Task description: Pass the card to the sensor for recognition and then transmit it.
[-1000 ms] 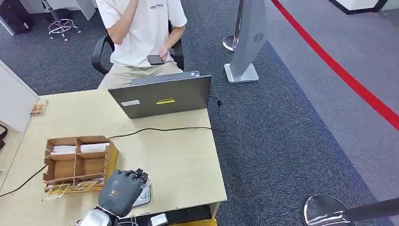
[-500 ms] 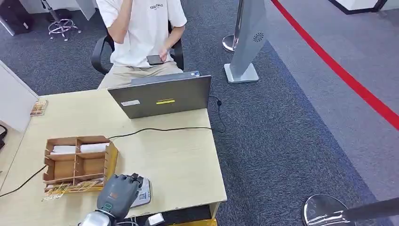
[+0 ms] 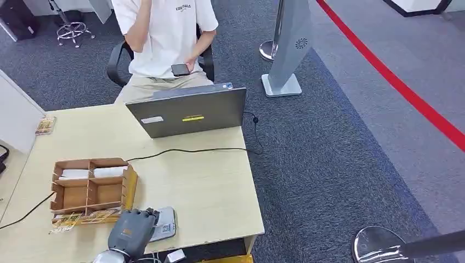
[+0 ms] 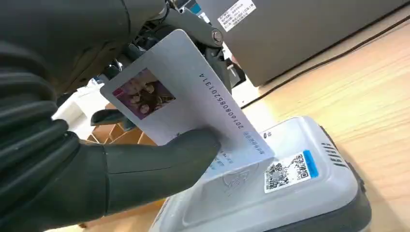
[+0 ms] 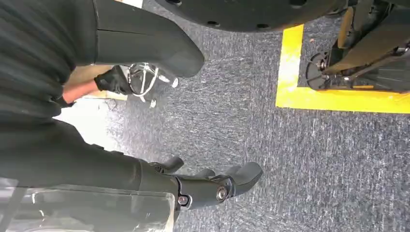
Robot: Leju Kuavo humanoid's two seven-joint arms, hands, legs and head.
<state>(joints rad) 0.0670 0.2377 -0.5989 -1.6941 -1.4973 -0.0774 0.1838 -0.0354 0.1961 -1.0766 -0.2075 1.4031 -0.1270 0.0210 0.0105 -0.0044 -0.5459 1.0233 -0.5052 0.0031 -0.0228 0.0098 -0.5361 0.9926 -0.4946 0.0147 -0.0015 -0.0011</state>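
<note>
The left hand point(image 4: 121, 159) pinches the white photo card point(image 4: 193, 101), its edge touching the grey tabletop sensor point(image 4: 290, 193); recognition seems underway, transmitting remains. The right hand point(image 5: 193, 186) hangs empty, fingers loosely apart.

Even, bright indoor light fills the head view, with the pale wooden counter point(image 3: 208, 192) casting no hard shadows and the dark grey carpet floor point(image 3: 340, 164) staying sharp to the edges. In the left wrist view the white photo card point(image 4: 193, 111) is crisp, its printing legible, with a soft shadow below it on the grey-white plastic sensor box point(image 4: 309, 193). The right wrist view is dimmer, with a blown-out white patch near the edge.
</note>
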